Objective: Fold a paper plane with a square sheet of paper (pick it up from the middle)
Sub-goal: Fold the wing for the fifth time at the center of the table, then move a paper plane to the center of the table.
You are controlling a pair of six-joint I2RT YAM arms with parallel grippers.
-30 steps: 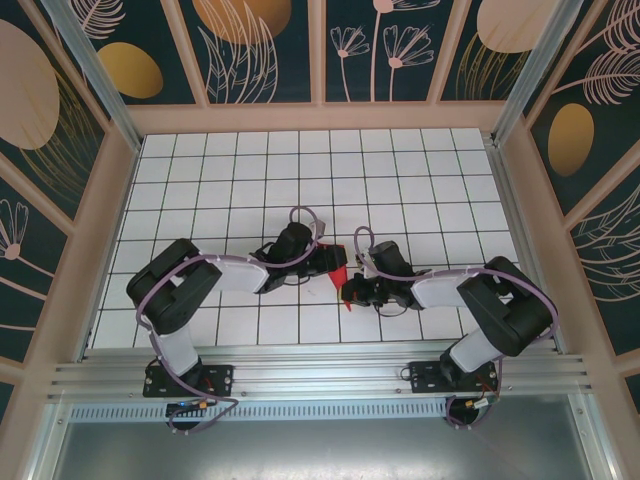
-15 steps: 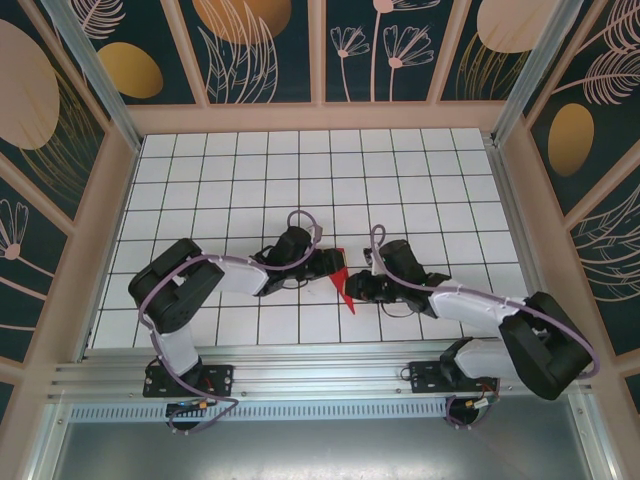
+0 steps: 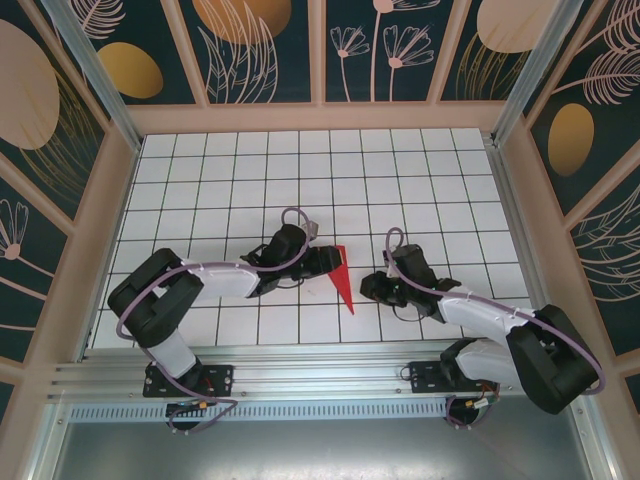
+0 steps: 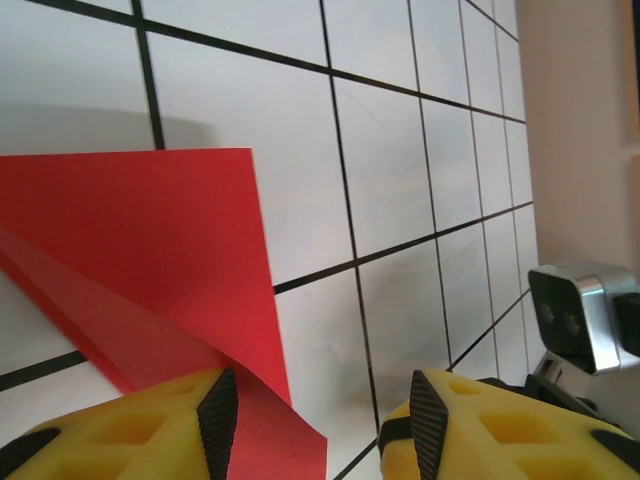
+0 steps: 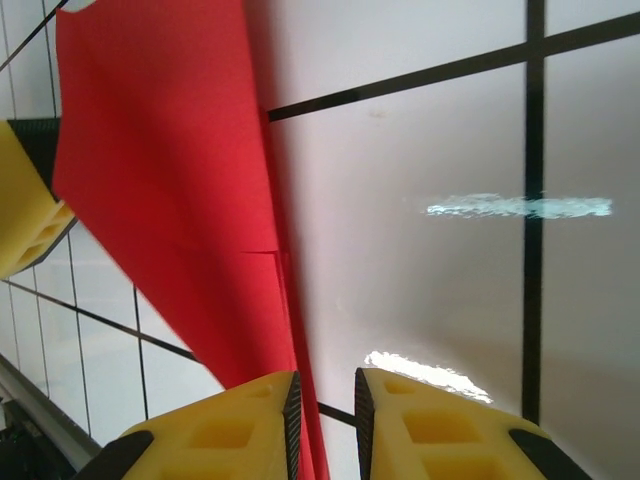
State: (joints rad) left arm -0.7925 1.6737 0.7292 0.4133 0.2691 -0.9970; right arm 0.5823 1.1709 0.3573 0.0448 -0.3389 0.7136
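Paper plane (image 3: 344, 278) | red, creased paper; narrow pointed dart | glossy tiled table (image 3: 400, 180)

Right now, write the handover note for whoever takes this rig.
Left claw: open, with a corner of the bright red folded paper sheet between its fingers.
Right claw: jaws a narrow slit apart at the paper's long edge, apparently not clamping it.
Paper: on the white gridded table between both claws.
Done: folded into a narrow pointed wedge.
Left: any remaining creases; how many is unclear.
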